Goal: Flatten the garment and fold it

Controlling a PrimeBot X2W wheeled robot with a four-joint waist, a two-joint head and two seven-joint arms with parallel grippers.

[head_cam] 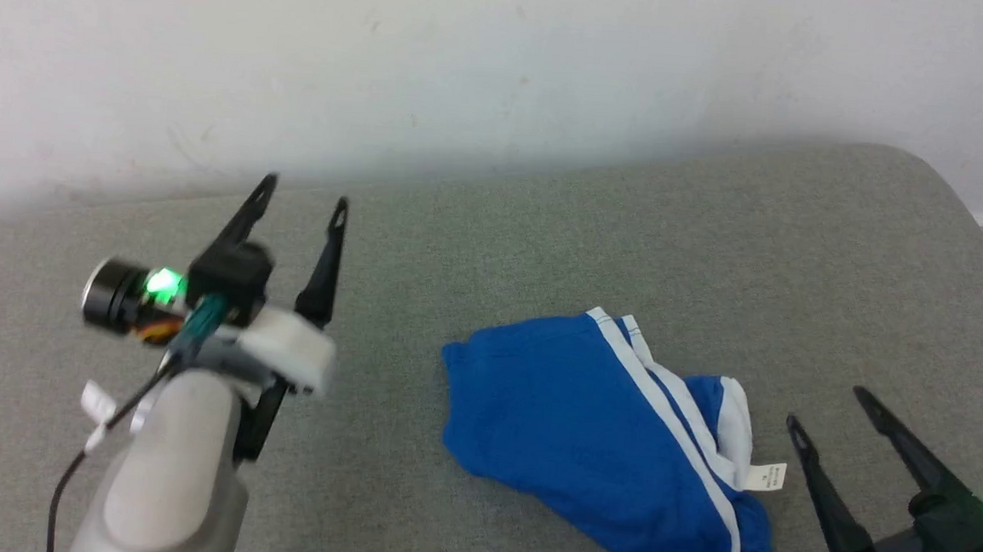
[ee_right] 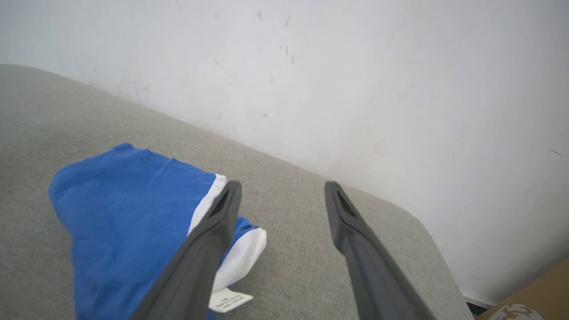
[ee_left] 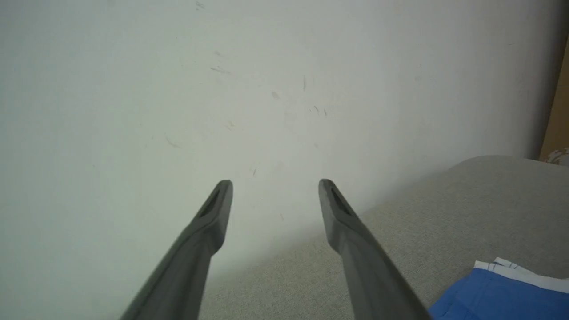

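Shorts [head_cam: 568, 417] lie crumpled on the grey bench [head_cam: 546, 228], a little right of its middle and near the front edge, and nothing touches them. They are not flat. The blue cloth is bunched into 1 lump, and the white stripe [head_cam: 663, 406] runs slanted across it. The waistband end is turned over, so the label [head_cam: 767, 476] hangs out toward the right arm. In my judgement the flattening is not yet done and no fold is begun.

Beside that end the right jaws are open and empty, with their 2 fingers [head_cam: 820, 492] just beside the label. In the right wrist view 1 finger crosses in front of the shorts [ee_right: 120, 231], but no cloth is between the 2. This place seems sensible, because the waistband corner is the nearest part to pinch.

On the other side the left jaws are also wide open and empty. Their fingers [head_cam: 326, 266] are lifted over bare bench, well apart from the shorts [ee_left: 489, 298]. Spreading probably needs 2 opposite corners pulled apart, so I think this arm must first come closer to the left edge.
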